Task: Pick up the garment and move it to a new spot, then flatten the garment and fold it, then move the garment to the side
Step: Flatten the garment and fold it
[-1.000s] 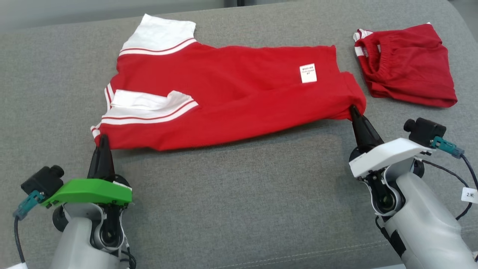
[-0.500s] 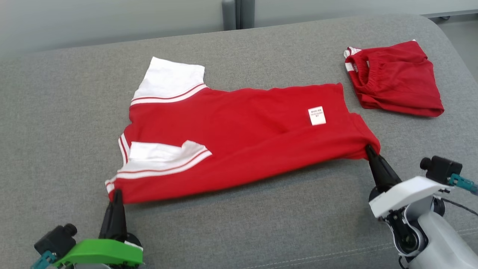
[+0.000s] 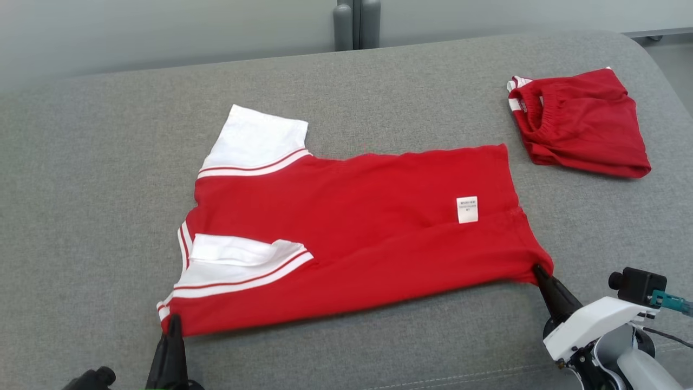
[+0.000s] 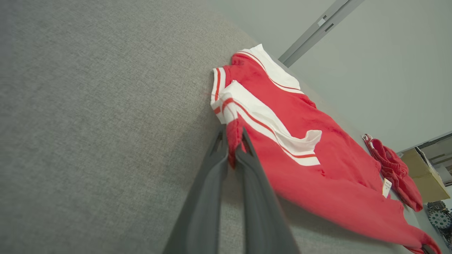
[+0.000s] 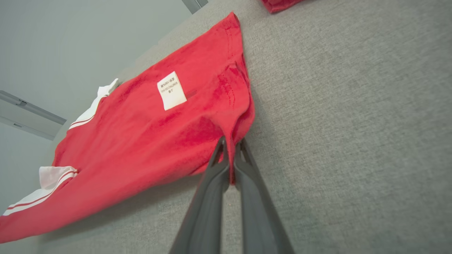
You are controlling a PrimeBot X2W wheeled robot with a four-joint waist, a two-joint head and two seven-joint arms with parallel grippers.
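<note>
A red short-sleeved shirt with white sleeves and red-and-white striped trim lies spread on a grey upholstered surface. It sits in the middle of the surface, closer to the near edge than the far one.

The left gripper has its two dark fingers pressed together on the shirt's near left corner, just below the striped sleeve trim. The right gripper is likewise clamped on the near right corner, at the hem. In each wrist view a fold of red cloth is pinched between the closed jaws.

With both near corners held well apart, the near edge of the shirt looks pulled taut and slightly lifted, with shadow beneath it. This grip probably serves to drag the shirt and lay it flat without bunching.

The shirt's long axis runs left to right, roughly along the near edge of the surface. The shoulder end points left and the hem points right. One white sleeve juts toward the far edge; the other lies folded over the body. A small white care label shows near the hem.

A second red garment, already folded, rests near the far right corner, apart from the shirt.
</note>
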